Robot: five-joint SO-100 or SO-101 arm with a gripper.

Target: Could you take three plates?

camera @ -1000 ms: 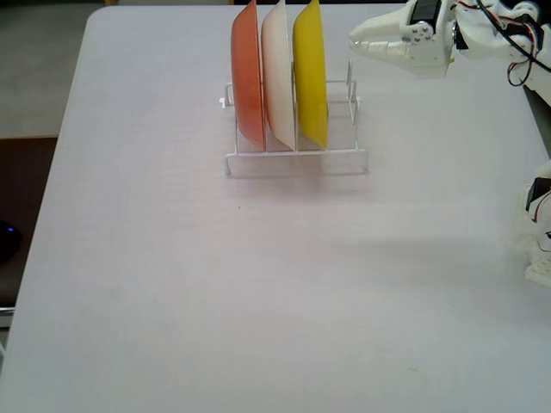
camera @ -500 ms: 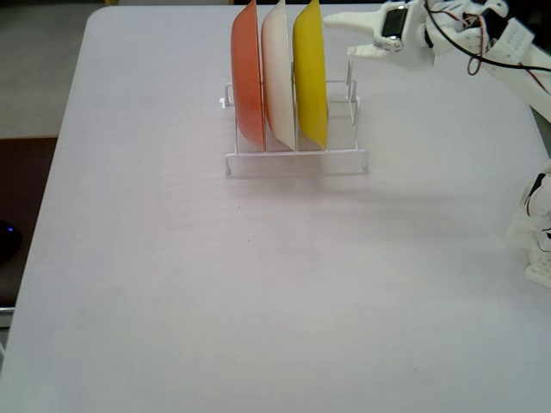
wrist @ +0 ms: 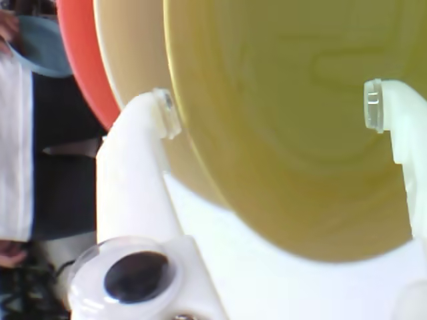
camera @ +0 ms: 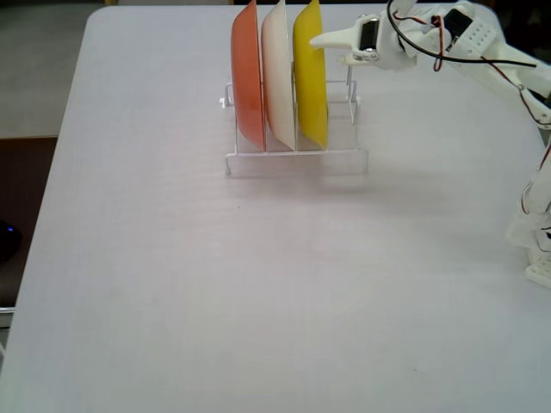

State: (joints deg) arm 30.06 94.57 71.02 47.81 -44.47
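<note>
High fixed view; close wrist view

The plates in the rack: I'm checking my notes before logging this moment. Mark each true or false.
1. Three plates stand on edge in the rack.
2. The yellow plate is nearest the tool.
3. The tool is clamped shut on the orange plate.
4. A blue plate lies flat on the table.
1. True: the orange plate, cream-white plate and yellow plate stand upright in the wire rack.
2. True: the tool reaches it from the fixed view's right.
3. False: the tool is open, at the yellow plate's rim.
4. False: the fixed view shows no blue plate on the table.
</note>
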